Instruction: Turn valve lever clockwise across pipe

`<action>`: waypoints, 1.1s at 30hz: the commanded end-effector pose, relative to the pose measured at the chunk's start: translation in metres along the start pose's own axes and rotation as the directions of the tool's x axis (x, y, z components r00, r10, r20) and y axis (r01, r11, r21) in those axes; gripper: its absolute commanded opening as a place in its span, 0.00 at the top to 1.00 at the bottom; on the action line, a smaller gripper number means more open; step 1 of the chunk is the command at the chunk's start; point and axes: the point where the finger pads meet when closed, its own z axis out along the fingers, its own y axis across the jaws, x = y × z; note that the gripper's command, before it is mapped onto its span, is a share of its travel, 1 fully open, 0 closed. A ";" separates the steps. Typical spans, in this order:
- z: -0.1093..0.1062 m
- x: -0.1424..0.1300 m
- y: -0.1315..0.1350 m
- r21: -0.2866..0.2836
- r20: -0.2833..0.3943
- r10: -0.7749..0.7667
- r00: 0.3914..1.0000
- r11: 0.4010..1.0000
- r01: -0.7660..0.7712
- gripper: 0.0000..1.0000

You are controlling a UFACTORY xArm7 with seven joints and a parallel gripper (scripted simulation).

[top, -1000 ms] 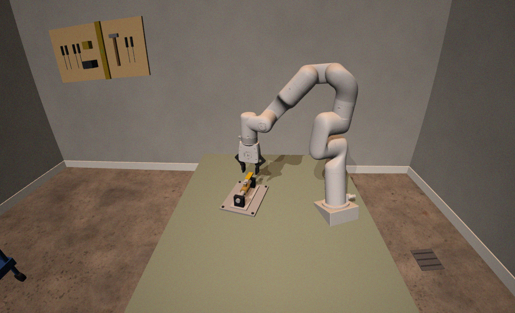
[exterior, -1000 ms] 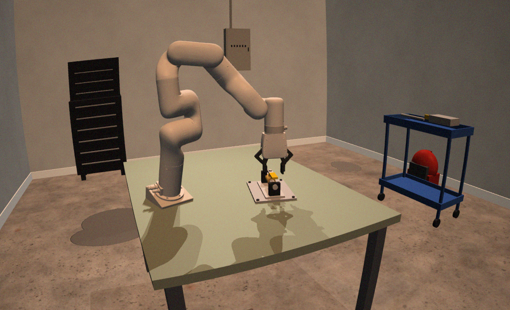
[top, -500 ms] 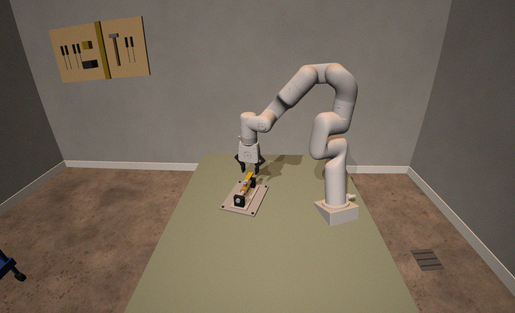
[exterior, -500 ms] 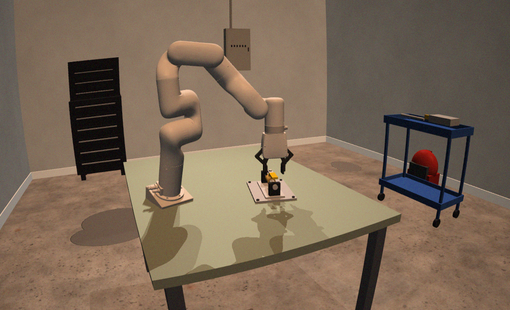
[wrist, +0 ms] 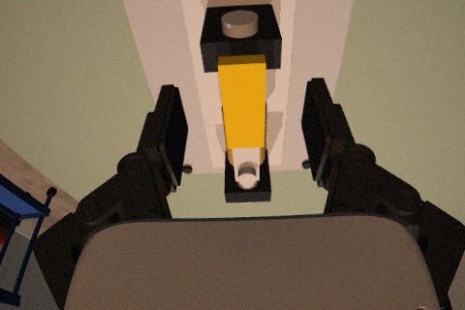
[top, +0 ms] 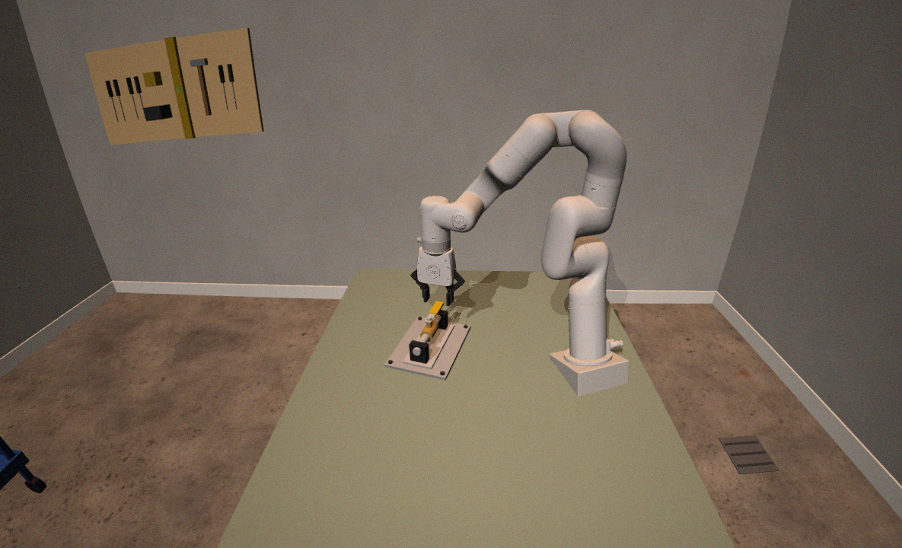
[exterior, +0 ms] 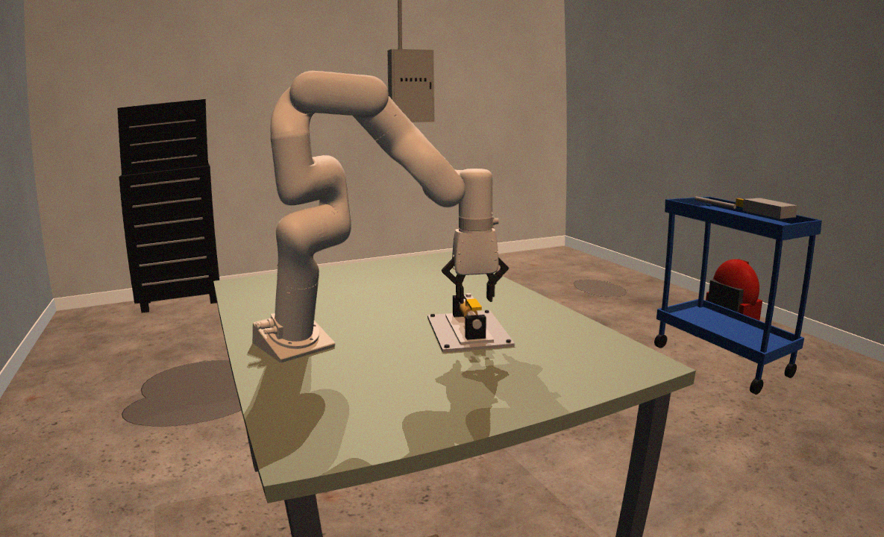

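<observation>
The valve sits on a pale baseplate (top: 428, 348) on the table, with a pipe held by two black blocks. Its yellow lever (wrist: 243, 101) is a flat strip lying along the pipe; it also shows in the top view (top: 431, 315) and the exterior view (exterior: 473, 304). My gripper (wrist: 243, 103) is open and points straight down, its two black fingers either side of the lever's free end with clear gaps. In the top view the gripper (top: 437, 294) hangs a little above the lever; in the exterior view the gripper (exterior: 474, 287) shows the same.
The arm's base (top: 588, 367) stands on the table to the right of the valve. A blue cart (exterior: 738, 274) stands on the floor well off the table. A black drawer cabinet (exterior: 166, 200) is by the back wall.
</observation>
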 end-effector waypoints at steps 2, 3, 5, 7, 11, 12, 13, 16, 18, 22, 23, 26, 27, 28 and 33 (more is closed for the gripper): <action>-0.001 0.000 -0.001 0.003 0.000 0.000 1.000 1.000 0.000 0.32; -0.001 0.000 -0.001 0.003 0.000 0.000 1.000 1.000 0.000 0.32; 0.000 0.000 -0.001 0.003 0.000 0.000 1.000 1.000 0.000 0.32; 0.000 0.000 -0.001 0.003 0.000 0.000 1.000 1.000 0.000 0.32; 0.001 0.000 -0.001 0.003 0.000 0.000 1.000 1.000 0.000 0.32; 0.002 0.000 -0.001 0.003 0.000 0.000 1.000 1.000 0.000 0.32; 0.002 0.000 -0.001 0.003 0.000 0.000 1.000 1.000 0.000 0.32; 0.004 0.000 -0.001 0.003 0.000 0.000 1.000 1.000 0.000 0.32; 0.005 0.000 -0.001 0.003 0.000 0.000 1.000 1.000 0.000 0.32; 0.007 0.000 -0.001 0.003 0.000 0.000 1.000 1.000 0.000 0.32; 0.007 0.000 -0.001 0.003 0.000 0.000 1.000 1.000 0.000 0.32; 0.010 0.000 -0.001 0.003 0.000 0.000 1.000 1.000 0.000 0.32; 0.010 0.000 -0.001 0.003 0.000 0.000 1.000 1.000 0.000 0.32; 0.011 0.000 -0.001 0.003 0.000 0.000 1.000 1.000 0.000 0.32; 0.015 0.000 -0.001 0.003 0.000 0.000 1.000 1.000 0.000 0.32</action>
